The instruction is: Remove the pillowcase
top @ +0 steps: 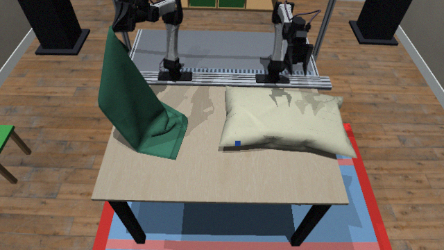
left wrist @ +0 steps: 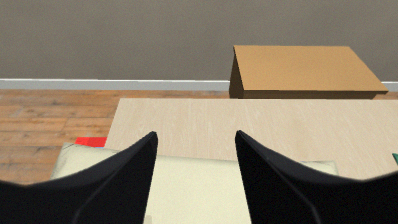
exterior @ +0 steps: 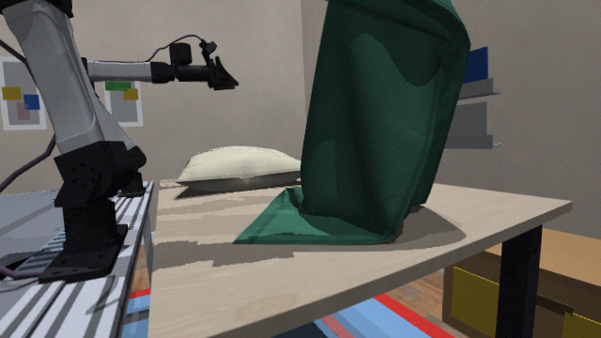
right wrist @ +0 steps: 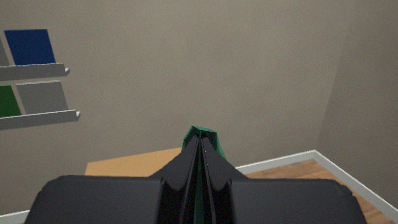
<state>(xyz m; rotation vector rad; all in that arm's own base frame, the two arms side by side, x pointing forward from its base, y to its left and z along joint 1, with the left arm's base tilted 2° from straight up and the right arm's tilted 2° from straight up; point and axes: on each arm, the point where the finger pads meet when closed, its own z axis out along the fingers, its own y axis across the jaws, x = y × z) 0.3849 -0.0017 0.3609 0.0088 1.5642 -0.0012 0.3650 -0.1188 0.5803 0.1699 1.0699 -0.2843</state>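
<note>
Right arm's black pincer (right wrist: 200, 139): closed on green cloth pillowcase (top: 130, 94) (exterior: 371, 127) (right wrist: 200, 131) | pillowcase hung below it, foot on pale wooden table (top: 222, 177) (exterior: 493, 202) (left wrist: 200, 115) | plump cream pillow (top: 281, 121) (exterior: 239, 164) (left wrist: 200, 192) lay well apart, nearer left arm

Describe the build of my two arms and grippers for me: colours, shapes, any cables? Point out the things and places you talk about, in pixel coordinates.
Both arms look alike: light grey link housings with black joints and black mounting feet. A thin dark purplish cable loops over the left arm's wrist. The left gripper (top: 305, 71) (exterior: 237, 85) (left wrist: 196, 134) and right gripper (right wrist: 200, 136) have matte black fingers, broad at the base and tapering to narrow tips. I see no markings on the fingers.
</note>
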